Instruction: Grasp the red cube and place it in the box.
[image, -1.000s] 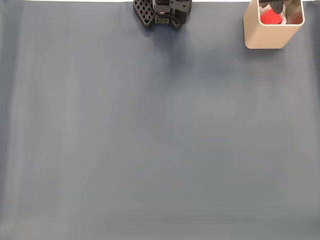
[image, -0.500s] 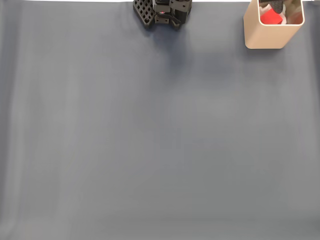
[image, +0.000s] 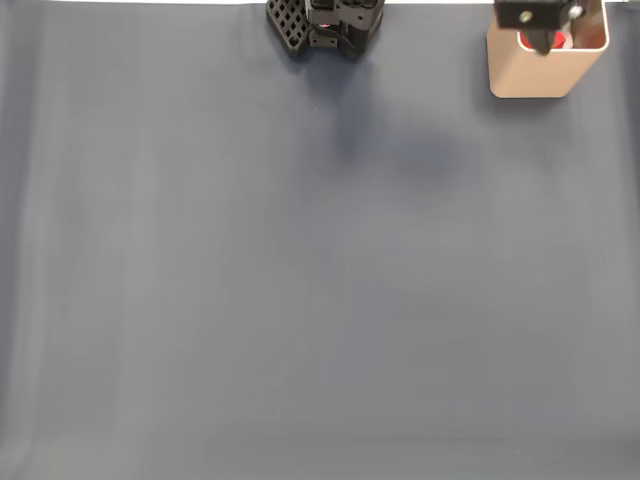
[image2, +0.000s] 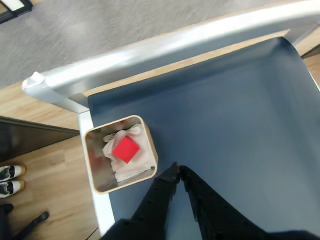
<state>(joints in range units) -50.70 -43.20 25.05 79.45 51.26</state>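
In the wrist view the red cube (image2: 125, 149) lies inside the box (image2: 114, 123), resting on crumpled whitish material. My gripper (image2: 177, 168) is above the mat just right of the box, shut, with nothing between its fingers. From the fixed view the beige box (image: 540, 78) stands at the top right corner. The black gripper (image: 543, 40) hangs over the box mouth. Only a sliver of the red cube (image: 528, 41) shows beneath it.
The arm's black base (image: 325, 22) sits at the top middle of the dark grey mat (image: 300, 280). In the wrist view a metal rail (image2: 165, 50) borders the table beyond the box. Wooden floor and a pair of shoes (image2: 10, 180) lie past the edge.
The gripper has moved across the box mouth and now covers most of the cube, which stays inside the box. The arm's shadow on the mat has shifted down in the fixed view.
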